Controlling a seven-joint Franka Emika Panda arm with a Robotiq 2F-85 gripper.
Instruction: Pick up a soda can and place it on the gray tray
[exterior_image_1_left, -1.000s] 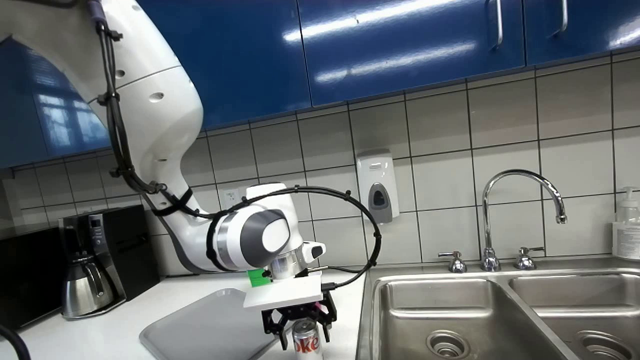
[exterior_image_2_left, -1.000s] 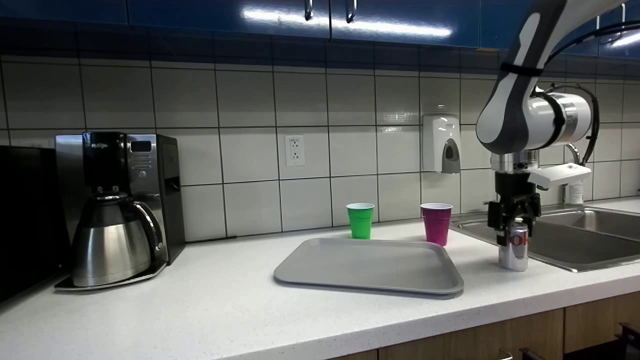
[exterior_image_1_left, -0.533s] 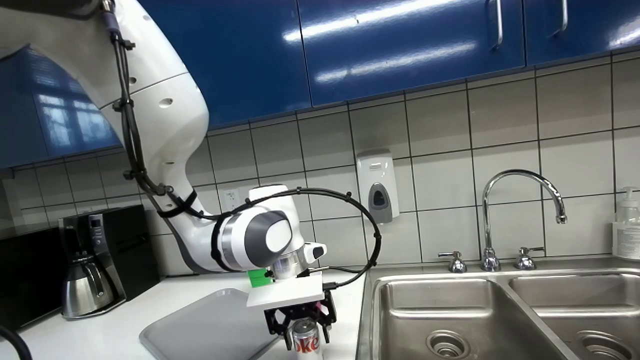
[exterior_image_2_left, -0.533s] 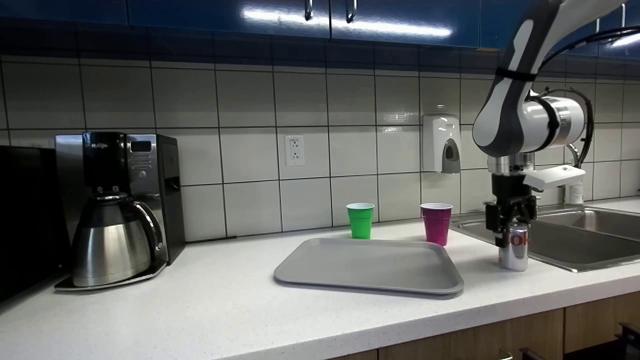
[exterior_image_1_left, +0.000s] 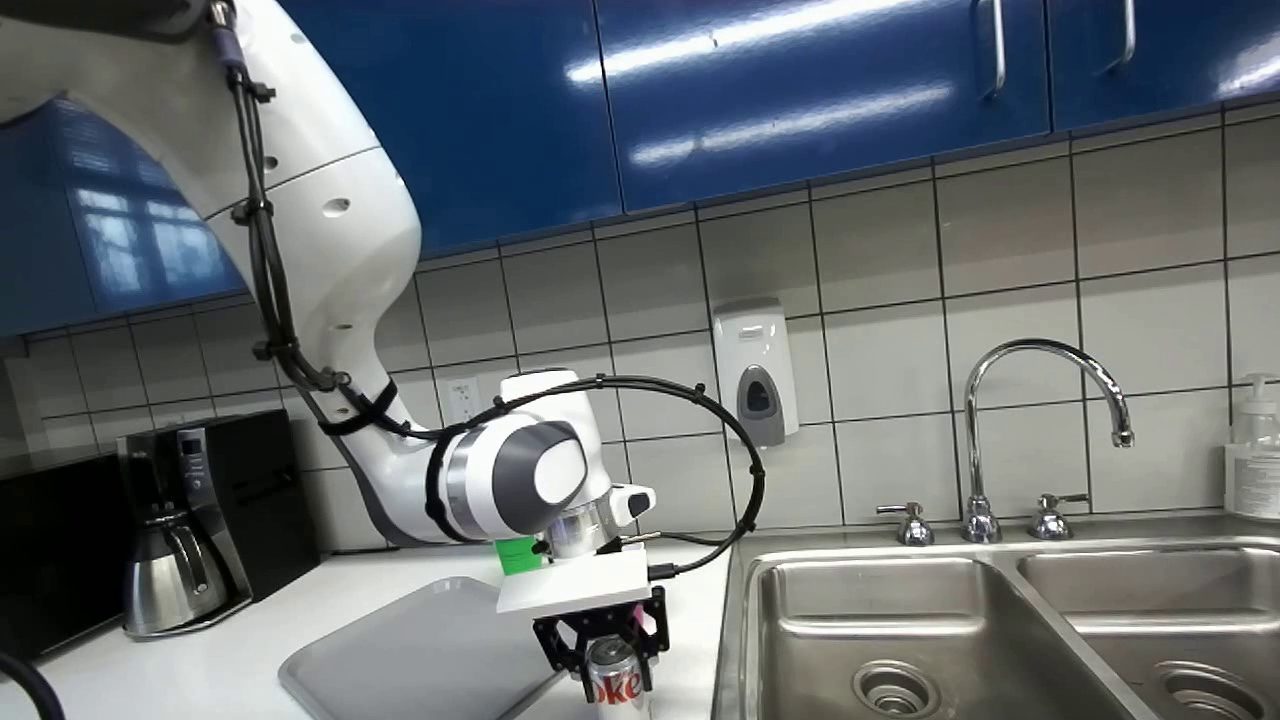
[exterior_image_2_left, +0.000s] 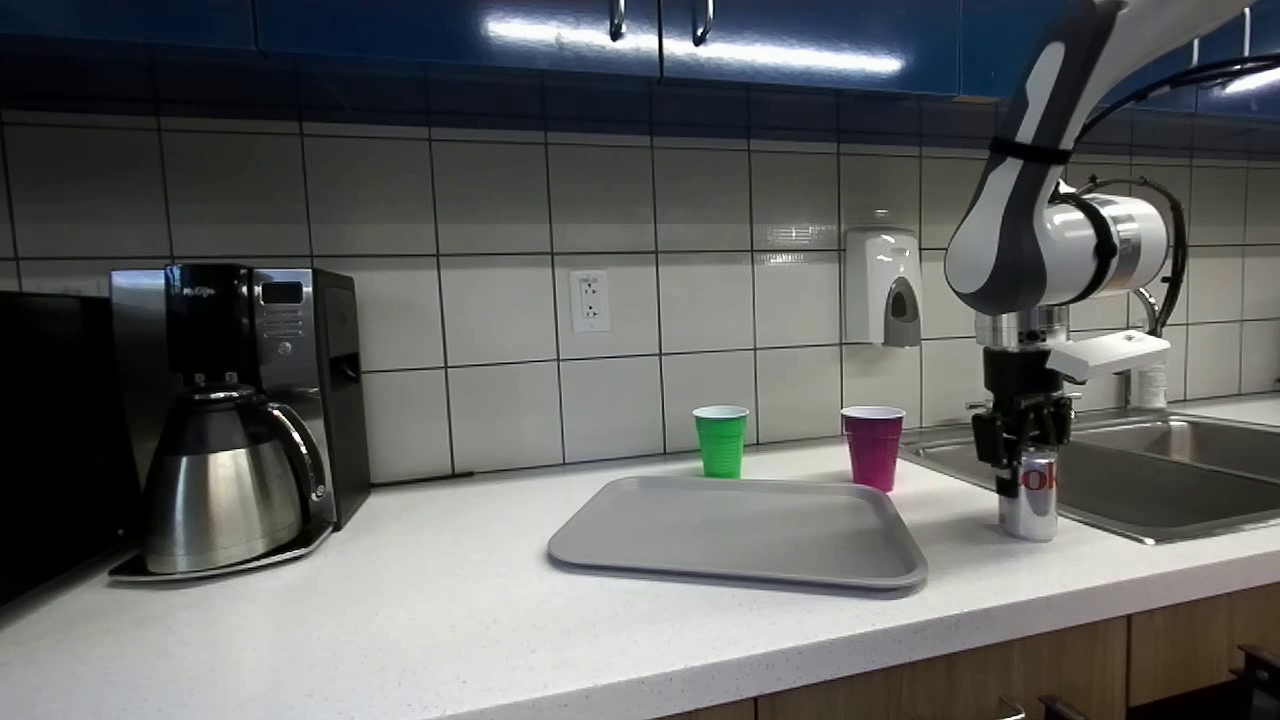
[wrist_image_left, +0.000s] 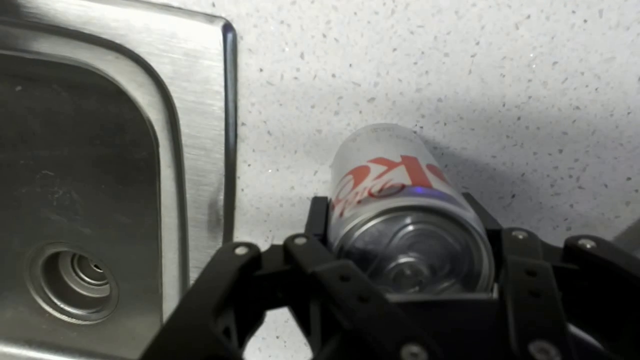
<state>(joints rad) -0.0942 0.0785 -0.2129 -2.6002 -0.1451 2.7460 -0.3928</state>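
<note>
1. In an exterior view, the soda can (exterior_image_2_left: 1032, 515) stands upright; its base appears to touch the counter (exterior_image_2_left: 400, 640). The black gripper (exterior_image_2_left: 1028, 472) sits over it, at 12 o'clock.
2. In an exterior view, the gray tray (exterior_image_2_left: 740, 530) lies at 9 o'clock from the can, near, with a gap between. Green cup (exterior_image_2_left: 721, 442) behind the tray at its 12 o'clock; pink cup (exterior_image_2_left: 873, 450) at its 2 o'clock; coffee maker (exterior_image_2_left: 285, 350) well apart, between 9 and 10 o'clock.
3. In an exterior view, steel sink (exterior_image_1_left: 830, 640) at 3 o'clock from the can, faucet (exterior_image_1_left: 974, 440) at 2 o'clock. Can's lower end cut off by the picture edge.
4. Wrist view: fingers (wrist_image_left: 318, 217) bear on the can's sides at 9 and 3 o'clock; gripper is pinching the can. Can's top toward 6 o'clock.
</note>
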